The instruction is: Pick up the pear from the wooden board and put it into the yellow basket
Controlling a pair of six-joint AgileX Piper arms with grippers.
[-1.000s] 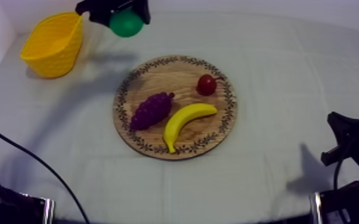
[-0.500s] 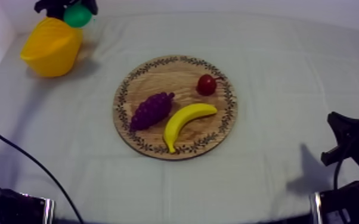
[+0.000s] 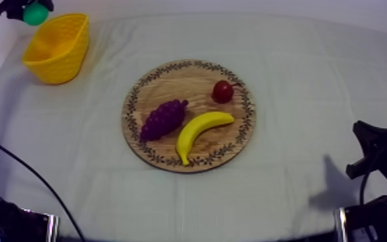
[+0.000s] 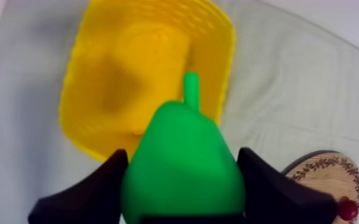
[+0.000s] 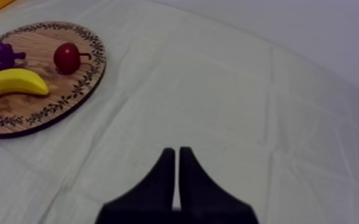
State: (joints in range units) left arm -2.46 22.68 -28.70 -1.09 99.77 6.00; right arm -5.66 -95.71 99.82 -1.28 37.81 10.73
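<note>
Left fingers grip the pear round its broad belly, the yellow basket just beyond and below them. It looks light, stiff, smooth plastic, likely slippery; the belly hold suits. Right fingers closed on nothing

The pear looked like smooth green plastic with a soft shine; the yellow basket seemed plastic too, its wall ribbed like weaving; the board showed matt wood grain; the banana was smooth and slightly glossy, the grapes bumpy, the small red fruit shiny; the cloth was matt and creased; the right gripper was matt black.
</note>
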